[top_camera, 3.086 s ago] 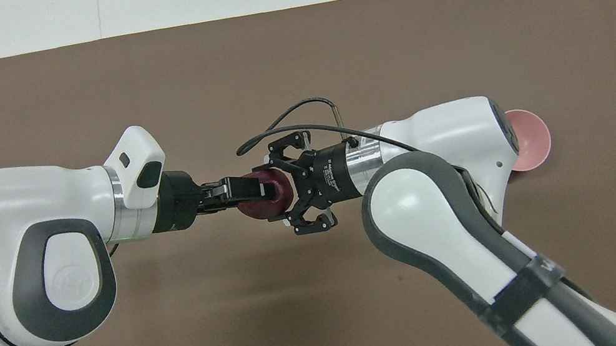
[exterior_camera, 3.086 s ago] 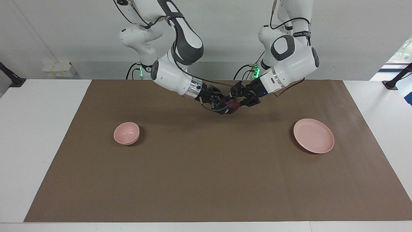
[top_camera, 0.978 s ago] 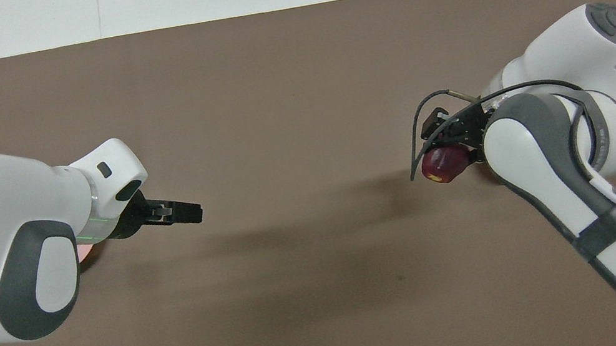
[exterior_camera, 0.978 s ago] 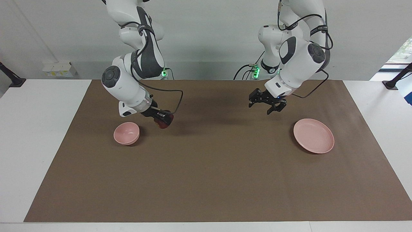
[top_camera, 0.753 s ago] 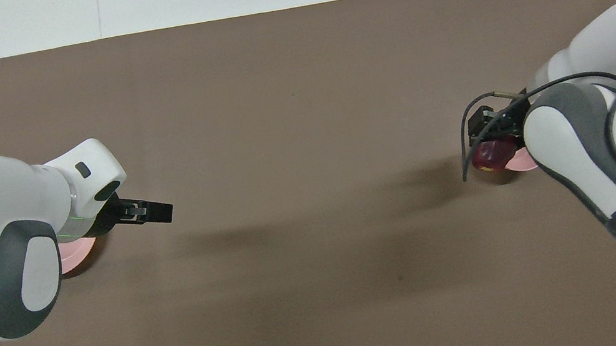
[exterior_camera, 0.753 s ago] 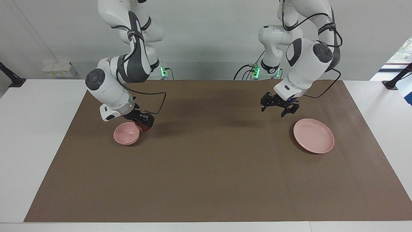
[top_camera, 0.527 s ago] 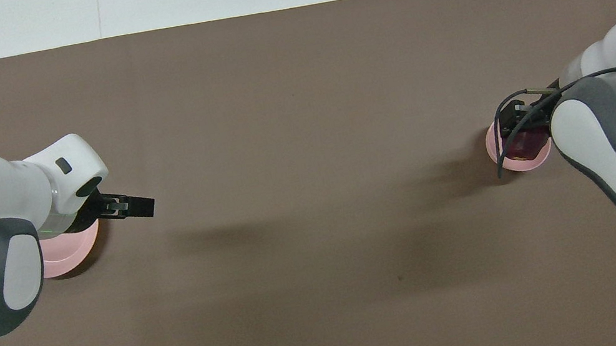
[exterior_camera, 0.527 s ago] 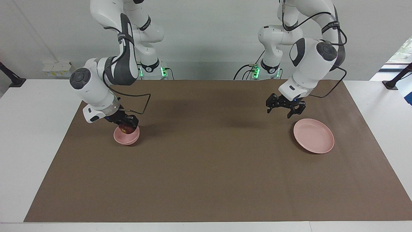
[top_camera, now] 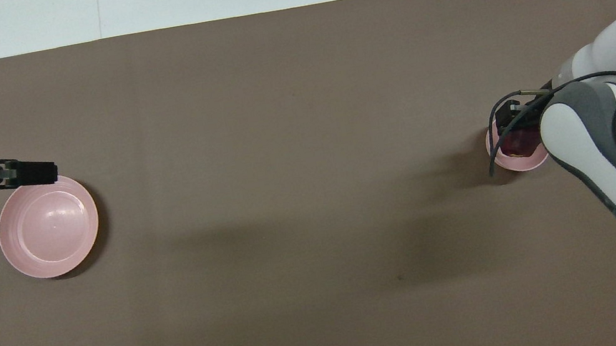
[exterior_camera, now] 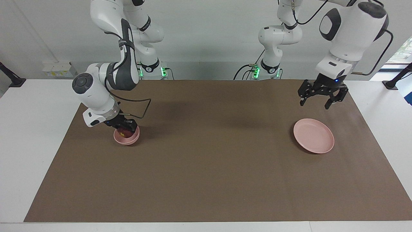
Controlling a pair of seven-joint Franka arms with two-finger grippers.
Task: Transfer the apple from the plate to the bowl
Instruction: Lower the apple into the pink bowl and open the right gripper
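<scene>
Right jaws [exterior_camera: 125, 128] clenched on the apple [exterior_camera: 122, 131], lowered into the mouth of the bowl [exterior_camera: 126, 138] at the right arm's end of the surface [exterior_camera: 206, 167]. Apple inside the rim but gripped; whether resting on the bowl's bottom cannot be told. Seen from overhead, apple [top_camera: 517, 142] and bowl [top_camera: 514, 162] mostly hidden under the right arm.

Step in hand, by judgement: the release. Best done low, with the apple at or just above the bowl's bottom, to avoid a bounce or a roll out. Opening only wide enough to free the fruit, keeping clear of the bowl's wall. Bowl small and probably light, so likely to tip or slide if nudged on the rim. Afterwards, a straight upward lift before any sideways travel. Worth watching the dangling cable near the rim too.

Left jaws [exterior_camera: 322, 95] released and empty, raised over the brown mat [exterior_camera: 206, 193] just short of the plate [exterior_camera: 313, 135], on the side away from the robots; that arm still moving. Plate bare, at the left arm's end of the surface, well apart from the bowl.
</scene>
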